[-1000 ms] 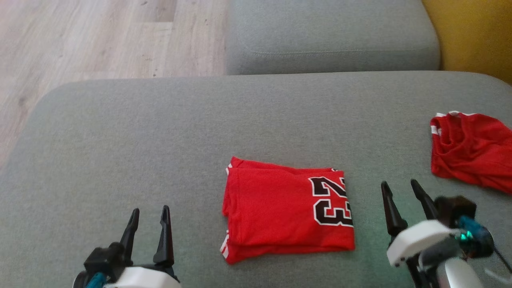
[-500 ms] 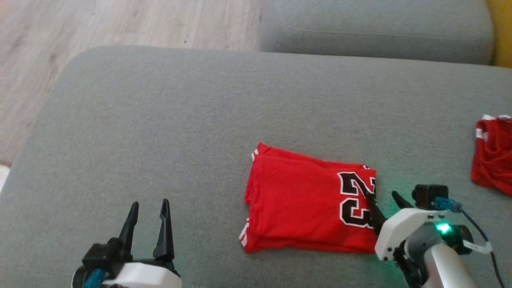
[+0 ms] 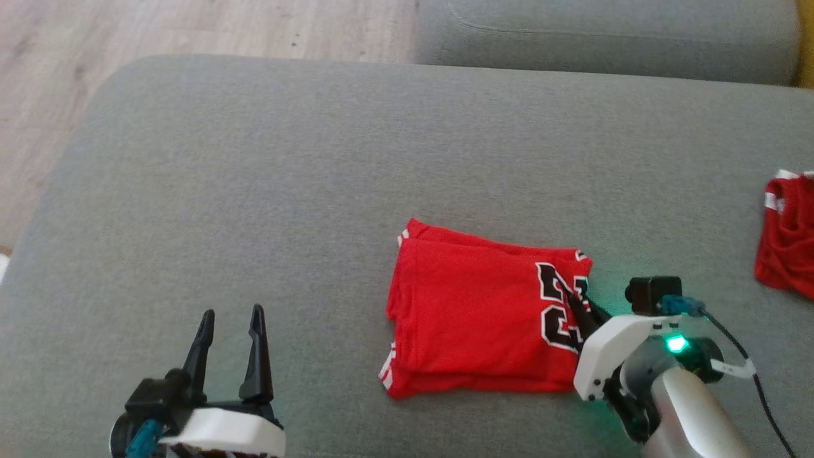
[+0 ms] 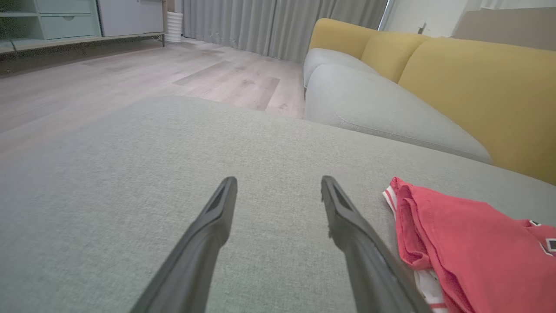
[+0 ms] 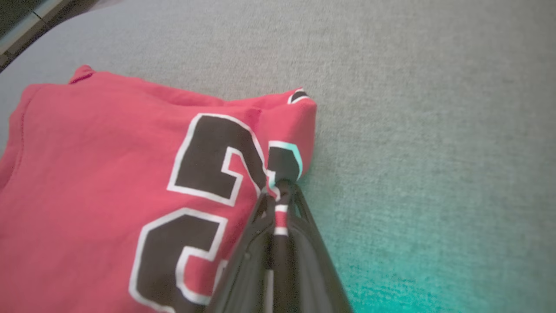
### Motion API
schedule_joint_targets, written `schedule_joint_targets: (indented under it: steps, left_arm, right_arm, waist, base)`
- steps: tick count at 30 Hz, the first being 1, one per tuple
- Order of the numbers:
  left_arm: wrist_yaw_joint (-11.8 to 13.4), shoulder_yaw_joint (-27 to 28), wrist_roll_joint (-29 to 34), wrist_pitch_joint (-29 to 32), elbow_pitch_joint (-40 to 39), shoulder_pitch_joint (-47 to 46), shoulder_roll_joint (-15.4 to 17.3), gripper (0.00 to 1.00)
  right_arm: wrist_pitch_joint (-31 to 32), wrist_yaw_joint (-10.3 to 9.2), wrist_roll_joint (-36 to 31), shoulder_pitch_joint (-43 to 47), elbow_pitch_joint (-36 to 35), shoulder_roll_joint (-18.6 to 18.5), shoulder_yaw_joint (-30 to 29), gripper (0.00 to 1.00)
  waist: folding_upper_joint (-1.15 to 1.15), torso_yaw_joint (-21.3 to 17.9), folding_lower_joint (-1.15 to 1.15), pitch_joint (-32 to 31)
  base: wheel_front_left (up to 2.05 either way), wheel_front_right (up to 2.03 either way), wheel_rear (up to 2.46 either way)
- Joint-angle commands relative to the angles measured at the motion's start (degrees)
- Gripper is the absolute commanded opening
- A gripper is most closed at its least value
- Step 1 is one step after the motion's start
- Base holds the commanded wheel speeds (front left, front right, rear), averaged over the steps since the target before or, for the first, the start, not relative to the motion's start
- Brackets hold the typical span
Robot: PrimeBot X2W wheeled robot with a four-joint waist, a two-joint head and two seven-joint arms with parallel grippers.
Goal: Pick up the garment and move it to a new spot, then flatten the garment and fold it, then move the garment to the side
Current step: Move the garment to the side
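The garment (image 3: 470,312) is a red jersey with black, white-edged numbers, folded into a rectangle on the grey cushion (image 3: 254,191). My right gripper (image 3: 582,302) is shut on its right edge; in the right wrist view the fabric (image 5: 108,174) is pinched between the closed fingers (image 5: 282,204) and slightly bunched there. My left gripper (image 3: 230,337) stands open at the lower left, well apart from the garment, with nothing between its fingers (image 4: 347,217). In the left wrist view the garment's folded left end (image 4: 456,243) lies to the right of my left gripper (image 4: 278,182).
A second red garment (image 3: 785,235) lies crumpled at the cushion's right edge. Another grey cushion (image 3: 604,32) sits behind, with yellow backrests (image 4: 478,87) beyond it. Wooden floor (image 3: 191,25) runs past the cushion's far left edge.
My right gripper moved left onto the garment's right edge and shut on it, bunching the fabric. The head camera shifted, so the whole scene slid right. The left gripper stayed open.
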Motion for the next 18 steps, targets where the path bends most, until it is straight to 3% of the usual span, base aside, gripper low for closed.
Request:
schedule_joint_targets:
  steps: [1, 13, 18]
  left_arm:
    - [-0.11, 2.11, 0.78, -0.6, -1.79, -3.03, 0.41, 1.0]
    - [-0.83, 1.36, 2.06, -0.67, -2.67, -4.79, -0.22, 1.0]
    - [-0.9, 1.05, 2.59, -0.46, -2.94, -6.07, 0.06, 1.0]
  right_arm:
    - [-1.67, 0.37, -0.78, -3.27, -1.21, -0.15, 0.64, 0.0]
    - [-3.7, 0.37, -5.1, -8.65, -4.15, -1.16, -5.67, 0.0]
    - [-3.0, 0.37, -5.84, -9.5, -6.96, -2.16, -7.97, 0.0]
  waist:
    - [0.0, -1.5, -0.01, 0.32]
    - [0.0, -14.41, -0.01, 2.15]
    - [0.0, -21.81, -0.01, 4.09]
  base:
    - [0.0, 0.0, 0.0]
    - [0.0, 0.0, 0.0]
    - [0.0, 0.0, 0.0]
